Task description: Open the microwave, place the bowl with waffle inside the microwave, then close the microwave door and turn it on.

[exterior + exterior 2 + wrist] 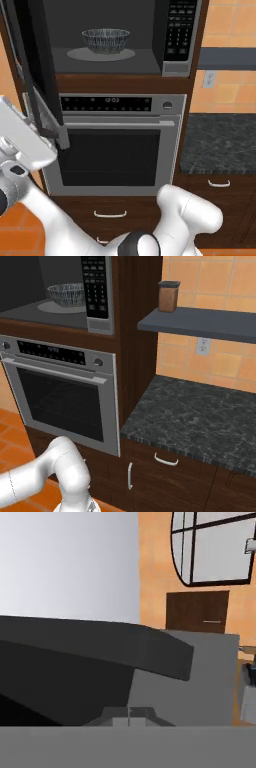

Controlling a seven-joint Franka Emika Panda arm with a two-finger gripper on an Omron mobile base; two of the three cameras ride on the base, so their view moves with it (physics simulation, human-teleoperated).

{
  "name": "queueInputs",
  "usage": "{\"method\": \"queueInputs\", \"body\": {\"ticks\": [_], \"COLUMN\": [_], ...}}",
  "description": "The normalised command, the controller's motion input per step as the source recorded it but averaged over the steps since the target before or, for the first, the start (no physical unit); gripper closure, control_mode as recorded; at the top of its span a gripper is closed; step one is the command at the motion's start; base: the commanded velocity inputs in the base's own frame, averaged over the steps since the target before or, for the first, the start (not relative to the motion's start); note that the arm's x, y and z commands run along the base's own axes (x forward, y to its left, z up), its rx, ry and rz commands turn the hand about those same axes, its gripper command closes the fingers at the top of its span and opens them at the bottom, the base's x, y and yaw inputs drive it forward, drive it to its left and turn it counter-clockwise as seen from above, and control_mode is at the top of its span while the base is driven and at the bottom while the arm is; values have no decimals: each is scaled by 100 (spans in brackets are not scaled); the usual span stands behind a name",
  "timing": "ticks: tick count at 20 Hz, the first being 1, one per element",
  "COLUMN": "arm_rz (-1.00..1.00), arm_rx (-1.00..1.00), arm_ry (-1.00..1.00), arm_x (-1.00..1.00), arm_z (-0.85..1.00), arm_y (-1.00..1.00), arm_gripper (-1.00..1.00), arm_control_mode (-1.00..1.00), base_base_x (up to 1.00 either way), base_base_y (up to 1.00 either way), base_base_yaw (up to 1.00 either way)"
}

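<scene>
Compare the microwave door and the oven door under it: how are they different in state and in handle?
The microwave door stands swung open to the left, showing the bowl on the turntable; the oven door is shut flat. The microwave door swings sideways and carries a dark handle bar along its edge, while the oven door has a horizontal silver handle across its top. Both have a large dark window.
</scene>
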Motion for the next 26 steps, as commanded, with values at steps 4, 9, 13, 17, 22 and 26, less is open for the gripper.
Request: {"method": "queueInputs", "body": {"ticks": [4, 9, 13, 17, 22, 26], "arm_rz": [-3, 0, 3, 17, 29, 38], "arm_rx": [48, 46, 41, 33, 25, 5], "arm_ry": [28, 46, 29, 13, 7, 20], "arm_x": [0, 8, 22, 37, 75, 99], "arm_z": [48, 29, 16, 11, 0, -21], "arm_y": [-100, -100, -100, -100, -100, -80], "arm_gripper": [100, 100, 100, 100, 100, 100], "arm_control_mode": [-100, -100, -100, -100, -100, -100], "base_base_x": [0, 0, 0, 0, 0, 0], "base_base_y": [0, 0, 0, 0, 0, 0], "base_base_yaw": [0, 0, 0, 0, 0, 0]}}
